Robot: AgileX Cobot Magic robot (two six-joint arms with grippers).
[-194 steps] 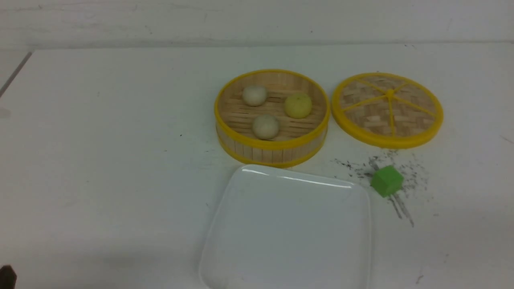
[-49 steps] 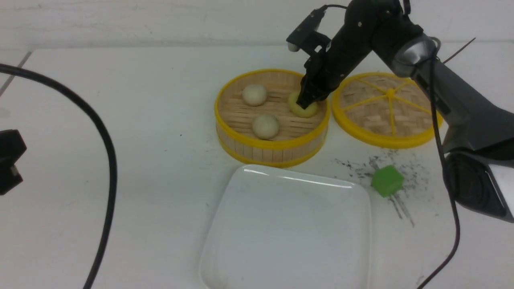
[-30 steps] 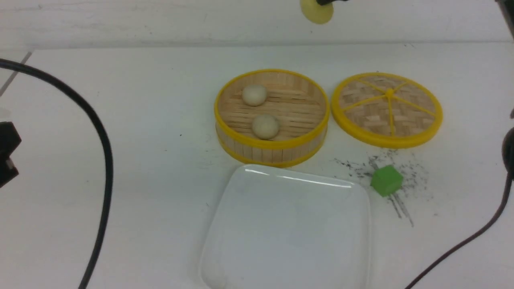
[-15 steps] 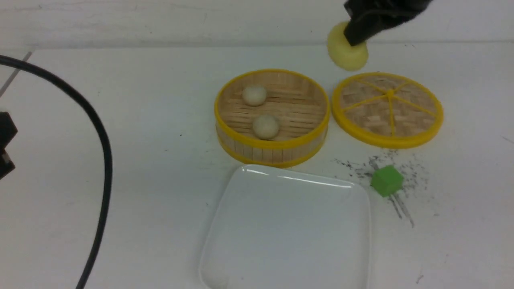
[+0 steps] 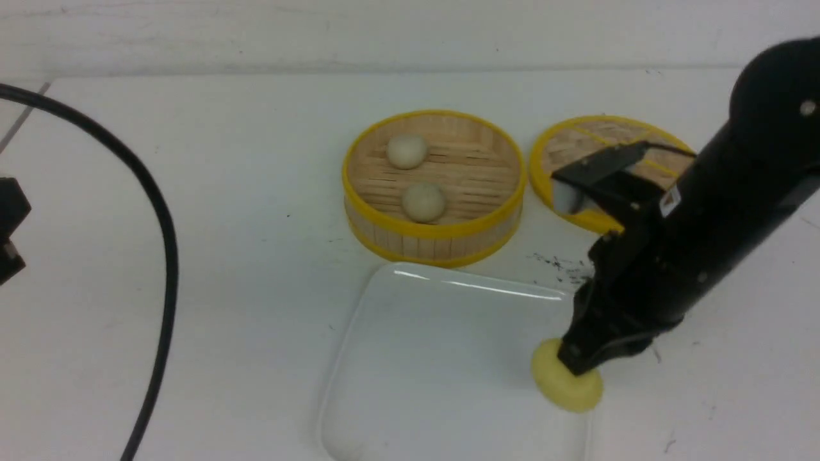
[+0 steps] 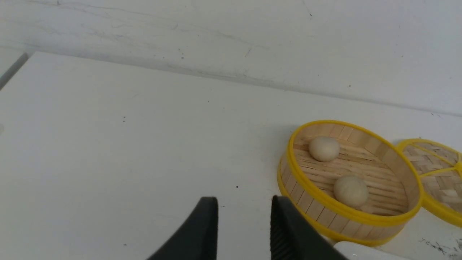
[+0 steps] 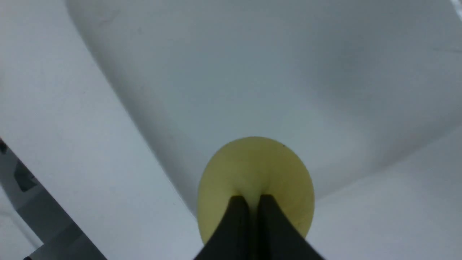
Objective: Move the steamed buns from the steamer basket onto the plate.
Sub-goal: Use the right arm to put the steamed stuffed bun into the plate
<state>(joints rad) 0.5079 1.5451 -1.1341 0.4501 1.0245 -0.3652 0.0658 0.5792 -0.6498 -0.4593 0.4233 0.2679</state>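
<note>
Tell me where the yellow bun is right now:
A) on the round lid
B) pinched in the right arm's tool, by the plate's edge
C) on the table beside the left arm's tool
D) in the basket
B: the right tool is shut on the yellow bun at the right edge of the plate, while the basket holds only two off-white buns.

Bright flat light is washing over the white table [image 5: 224, 192]; shadows are falling soft, faint. Thin glare streak is running along the far edge of the plate [image 5: 435, 358]; its near edge is almost melting into the table. Front view is looking slightly grainy. In the right wrist view the yellow bun [image 7: 254, 166] is showing fuzzy edges, probably out of focus.
</note>
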